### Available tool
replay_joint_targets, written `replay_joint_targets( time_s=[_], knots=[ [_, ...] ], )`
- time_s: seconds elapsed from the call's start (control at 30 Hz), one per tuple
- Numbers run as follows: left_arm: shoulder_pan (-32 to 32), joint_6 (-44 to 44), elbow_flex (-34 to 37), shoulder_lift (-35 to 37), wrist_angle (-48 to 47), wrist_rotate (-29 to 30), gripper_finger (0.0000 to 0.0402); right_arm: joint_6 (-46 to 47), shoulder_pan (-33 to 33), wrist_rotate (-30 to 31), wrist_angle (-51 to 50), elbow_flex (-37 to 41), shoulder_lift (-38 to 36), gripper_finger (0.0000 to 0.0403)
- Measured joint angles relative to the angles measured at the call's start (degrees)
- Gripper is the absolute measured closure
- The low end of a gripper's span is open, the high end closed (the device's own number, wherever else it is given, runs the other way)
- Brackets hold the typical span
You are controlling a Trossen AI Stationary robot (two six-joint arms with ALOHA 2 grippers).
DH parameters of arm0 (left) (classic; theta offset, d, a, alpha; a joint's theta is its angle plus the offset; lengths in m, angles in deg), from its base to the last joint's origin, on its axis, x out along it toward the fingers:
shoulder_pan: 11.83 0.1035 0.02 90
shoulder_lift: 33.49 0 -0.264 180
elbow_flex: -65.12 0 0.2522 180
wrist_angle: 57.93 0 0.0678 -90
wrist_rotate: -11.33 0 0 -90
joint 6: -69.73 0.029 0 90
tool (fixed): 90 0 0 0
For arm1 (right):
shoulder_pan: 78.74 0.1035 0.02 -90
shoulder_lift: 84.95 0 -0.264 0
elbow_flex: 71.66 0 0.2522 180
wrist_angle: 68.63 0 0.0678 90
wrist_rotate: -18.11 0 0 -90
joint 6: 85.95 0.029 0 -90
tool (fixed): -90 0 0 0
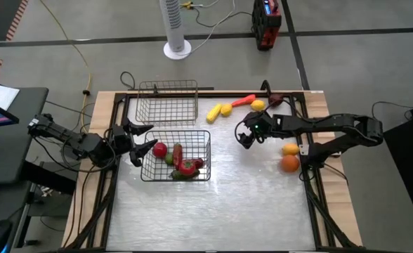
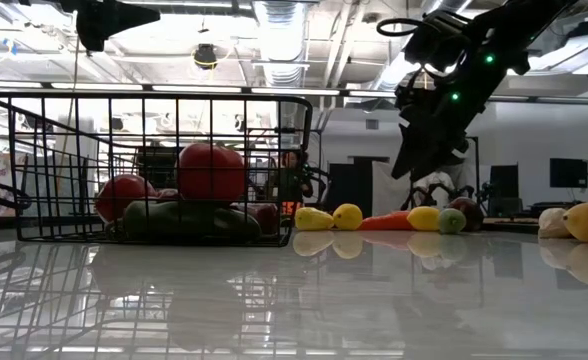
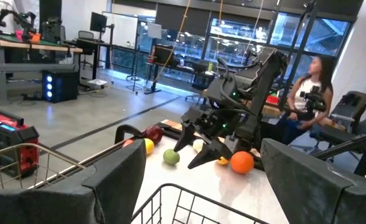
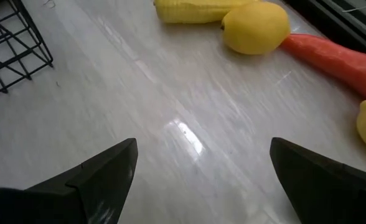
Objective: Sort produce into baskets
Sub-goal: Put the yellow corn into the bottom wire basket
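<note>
Right gripper from above: spread wide, empty, hovering over bare table between the nearer basket and the yellow pieces. Left gripper, also wide and empty, sits at that basket's edge; far basket empty.

Low view: red and green produce already in.

Right wrist: lemon and carrot ahead, untouched.

I judge we're mid-sort, between picks; next I need to reach forward and close on the lemon.

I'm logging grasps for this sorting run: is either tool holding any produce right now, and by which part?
Nothing is held. The left tool is open beside the dark basket; the right tool is open above bare table.
</note>
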Motion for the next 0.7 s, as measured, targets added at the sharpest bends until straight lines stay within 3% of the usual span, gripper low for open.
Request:
replay_joint_targets(
  time_s=[0.53, 0.7],
  knots=[
    [0.0, 0.1, 0.0, 0.0, 0.0, 0.0, 0.0097, -0.4, 0.0, -0.1, 0.2, 0.0, 0.0, 0.001],
    [0.0, 0.3, 0.0, 0.0, 0.0, 0.0, 0.0097, -2.0, -0.5, -2.6, 3.5, 0.0, 0.1, 0.001]
  ],
)
